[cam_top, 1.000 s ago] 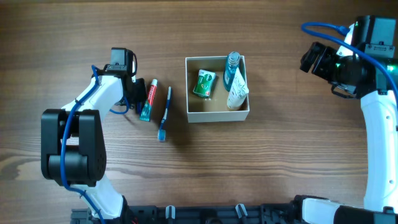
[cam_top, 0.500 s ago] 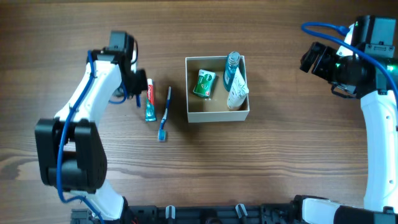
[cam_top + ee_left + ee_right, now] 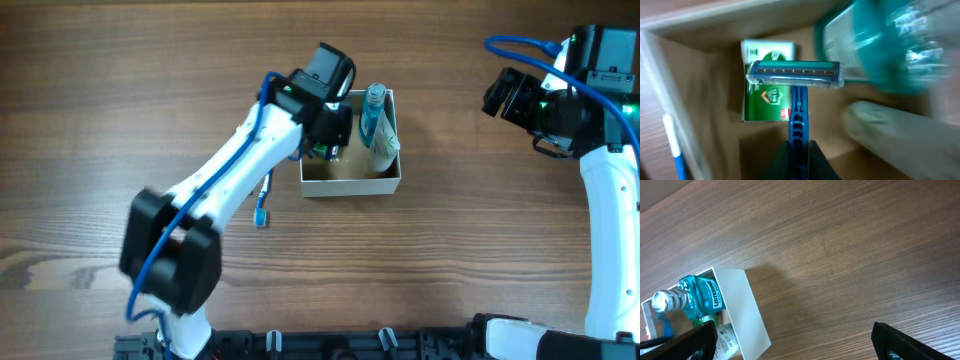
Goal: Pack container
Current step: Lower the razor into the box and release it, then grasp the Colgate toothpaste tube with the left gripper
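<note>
Left pincer (image 3: 799, 155), clamped on a razor (image 3: 795, 75), has swung over the container (image 3: 350, 187); right pincer (image 3: 790, 342) gapes apart.

The container (image 3: 352, 186) is white outside, plain brown inside. The razor (image 3: 799, 117) is blue, the packet (image 3: 765, 102) green, the bottle (image 3: 701, 296) teal.

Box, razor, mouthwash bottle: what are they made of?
Container: looks like cardboard, matte white outside, plain brown inside.
Razor: likely plastic, with a glossy blue handle and a clear cap over the head.
Mouthwash bottle: probably plastic, see-through teal, with a printed label.
</note>
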Controlling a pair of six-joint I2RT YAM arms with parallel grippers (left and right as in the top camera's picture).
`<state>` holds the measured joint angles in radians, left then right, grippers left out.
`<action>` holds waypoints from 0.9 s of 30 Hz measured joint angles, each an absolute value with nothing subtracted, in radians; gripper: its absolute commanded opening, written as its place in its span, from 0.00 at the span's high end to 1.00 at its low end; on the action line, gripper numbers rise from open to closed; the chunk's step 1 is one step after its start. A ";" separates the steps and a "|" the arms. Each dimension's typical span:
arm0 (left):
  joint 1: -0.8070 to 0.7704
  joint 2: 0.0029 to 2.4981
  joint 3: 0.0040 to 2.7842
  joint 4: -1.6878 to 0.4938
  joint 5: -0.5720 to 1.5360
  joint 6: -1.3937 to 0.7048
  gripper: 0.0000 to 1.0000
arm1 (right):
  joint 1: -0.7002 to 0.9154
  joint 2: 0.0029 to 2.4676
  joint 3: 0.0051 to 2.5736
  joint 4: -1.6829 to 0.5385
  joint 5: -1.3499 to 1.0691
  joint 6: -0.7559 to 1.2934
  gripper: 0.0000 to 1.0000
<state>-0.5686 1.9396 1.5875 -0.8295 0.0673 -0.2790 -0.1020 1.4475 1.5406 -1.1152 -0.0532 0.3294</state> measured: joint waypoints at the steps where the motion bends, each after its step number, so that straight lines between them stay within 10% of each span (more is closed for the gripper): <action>1: -0.566 1.962 1.585 -0.828 0.074 -0.287 0.48 | -0.102 1.448 1.541 -1.115 -0.053 0.329 0.00; 13: -0.335 1.740 1.606 -1.044 0.028 -0.268 0.32 | -0.102 1.448 1.541 -1.115 -0.053 0.329 0.00; 27: -0.162 2.093 1.543 -0.968 -0.026 -0.133 0.39 | -0.102 1.448 1.541 -1.115 -0.053 0.329 0.00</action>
<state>-0.1616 2.0930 1.5433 -0.9676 -0.0261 -0.1329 -0.1020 1.4475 1.5406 -1.1152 -0.0532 0.3294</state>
